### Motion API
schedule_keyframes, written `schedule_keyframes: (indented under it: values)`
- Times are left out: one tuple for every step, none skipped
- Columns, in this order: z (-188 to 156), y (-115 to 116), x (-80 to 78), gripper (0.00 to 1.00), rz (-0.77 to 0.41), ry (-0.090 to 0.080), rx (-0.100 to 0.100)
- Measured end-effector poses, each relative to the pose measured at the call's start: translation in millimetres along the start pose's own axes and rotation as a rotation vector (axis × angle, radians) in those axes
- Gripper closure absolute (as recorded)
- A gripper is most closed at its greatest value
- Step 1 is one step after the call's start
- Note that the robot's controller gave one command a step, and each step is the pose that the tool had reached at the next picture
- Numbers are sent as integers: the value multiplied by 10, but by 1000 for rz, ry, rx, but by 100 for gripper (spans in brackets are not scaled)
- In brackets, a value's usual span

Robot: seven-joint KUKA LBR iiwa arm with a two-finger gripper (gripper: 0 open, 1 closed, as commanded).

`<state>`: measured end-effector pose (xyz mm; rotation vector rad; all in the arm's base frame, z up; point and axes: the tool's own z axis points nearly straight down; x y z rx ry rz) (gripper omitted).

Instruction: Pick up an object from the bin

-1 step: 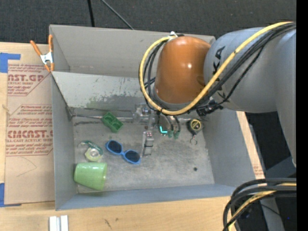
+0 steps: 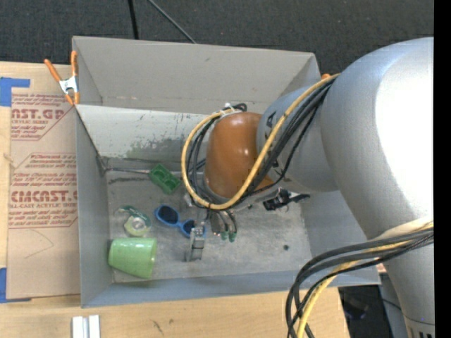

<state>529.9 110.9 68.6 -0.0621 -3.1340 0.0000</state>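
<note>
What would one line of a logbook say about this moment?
tool: low in bin, beside blue piece | grasp: none visible | nearby: green cup, green block

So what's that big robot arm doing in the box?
The robot arm reaches into the grey bin from the right; its job is to pick something up. Its gripper is low over the bin floor, right beside a small blue looped thing. Nothing can be seen in its grip. A green cup lies on its side in the near left corner, and a green block sits farther back.
</note>
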Motion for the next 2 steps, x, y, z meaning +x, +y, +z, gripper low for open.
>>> schedule_keyframes:
  values:
    - [-40,0,-23,100,0,-7,-1]
    - [-1375,116,258,100,23,-14,-3]
